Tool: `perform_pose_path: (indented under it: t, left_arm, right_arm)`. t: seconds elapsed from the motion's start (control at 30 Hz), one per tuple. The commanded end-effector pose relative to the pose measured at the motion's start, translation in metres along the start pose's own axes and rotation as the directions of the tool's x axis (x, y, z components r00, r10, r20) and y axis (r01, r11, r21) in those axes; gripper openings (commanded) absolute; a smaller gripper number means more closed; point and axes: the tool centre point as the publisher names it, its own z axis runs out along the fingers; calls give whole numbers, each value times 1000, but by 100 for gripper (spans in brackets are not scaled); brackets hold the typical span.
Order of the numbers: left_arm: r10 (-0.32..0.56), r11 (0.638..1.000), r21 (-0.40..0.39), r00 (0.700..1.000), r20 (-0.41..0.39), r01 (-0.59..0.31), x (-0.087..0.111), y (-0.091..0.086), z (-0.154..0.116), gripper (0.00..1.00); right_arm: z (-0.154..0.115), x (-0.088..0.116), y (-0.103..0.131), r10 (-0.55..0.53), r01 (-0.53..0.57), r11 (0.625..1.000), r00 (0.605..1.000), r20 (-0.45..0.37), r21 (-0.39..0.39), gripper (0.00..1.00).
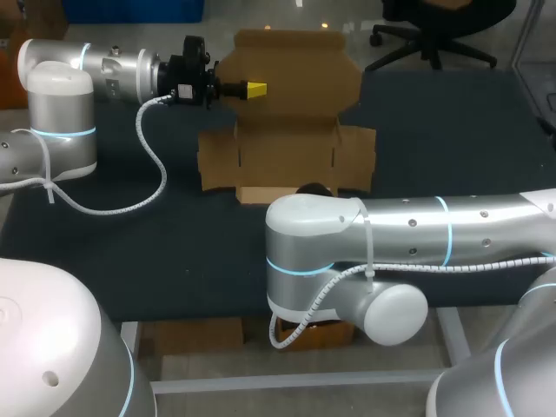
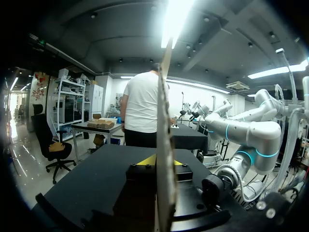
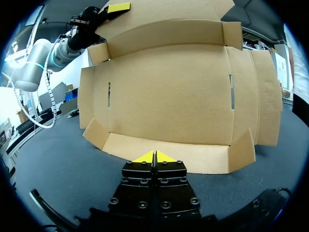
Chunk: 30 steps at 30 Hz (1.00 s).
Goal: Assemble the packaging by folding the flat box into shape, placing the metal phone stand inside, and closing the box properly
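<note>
Cardboard box (image 1: pixel 291 143), half folded on the table (image 1: pixel 156 252): left gripper (image 1: pixel 254 89) clamps its raised rear lid panel; right gripper (image 3: pixel 154 157), pinched together and empty, sits just before the front flap (image 3: pixel 164 154). Folding step, apparently; next move calls for raising the walls. No phone stand in view.

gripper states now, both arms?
Left gripper: shut on the rear flap of the flat brown cardboard box.
Right gripper: shut, holding nothing.
</note>
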Motion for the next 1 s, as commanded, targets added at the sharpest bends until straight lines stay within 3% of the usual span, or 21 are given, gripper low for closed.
perform_pose_path:
  t: [0.03, 1.0]
  left_arm:
    - [0, 1000, 0, 1000, -5, 0, -1, 3, -1, 0]
    - [0, 1000, 0, 1000, -5, 0, -1, 3, -1, 0]
  right_arm:
    - [5, 0, -1, 0, 0, 1000, 1000, 1, -2, 0]
    - [12, -8, -6, 11, -11, 1000, 1000, -12, 9, 0]
